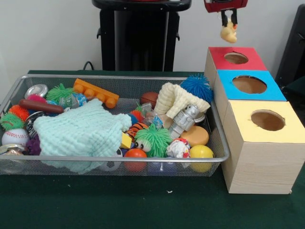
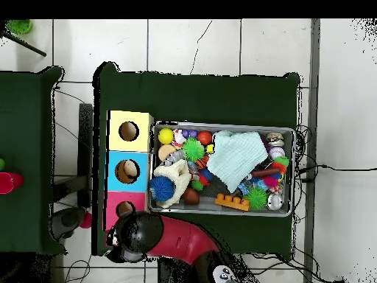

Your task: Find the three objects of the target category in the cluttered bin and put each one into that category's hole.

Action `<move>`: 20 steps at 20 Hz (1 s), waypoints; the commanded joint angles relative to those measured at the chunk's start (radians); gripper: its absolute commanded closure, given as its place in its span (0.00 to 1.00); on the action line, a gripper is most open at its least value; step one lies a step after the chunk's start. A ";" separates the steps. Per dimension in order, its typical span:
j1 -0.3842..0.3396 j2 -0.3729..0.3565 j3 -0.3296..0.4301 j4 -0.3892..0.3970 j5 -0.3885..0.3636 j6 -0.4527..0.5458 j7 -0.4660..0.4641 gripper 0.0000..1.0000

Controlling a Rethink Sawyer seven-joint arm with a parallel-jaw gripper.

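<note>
- Wire bin (image 1: 14, 90) is left crowded, a mint cloth (image 1: 78, 131) draped over part of the clutter.
- Yellow toy (image 1: 229, 32) is pinched by the gripper (image 1: 228, 22).
- It is held above the red box's hole (image 1: 236, 58), apparently for dropping.

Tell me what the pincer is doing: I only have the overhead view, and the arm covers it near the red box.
Observer: In the front view the pincer is shut on a small yellow toy.
Operator: Has the toy gone into the red box?
Observer: No. It hangs in the air above the red box, well clear of its hole and roughly over it.
</note>
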 commanded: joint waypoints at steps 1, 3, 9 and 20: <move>-0.006 0.006 -0.019 -0.058 0.006 -0.106 0.170 0.00; -0.012 -0.002 -0.009 -0.042 0.020 -0.167 0.172 0.00; -0.026 -0.012 0.019 -0.022 0.042 -0.257 0.179 0.00; -0.017 -0.053 0.002 -0.031 0.044 -0.221 0.181 0.00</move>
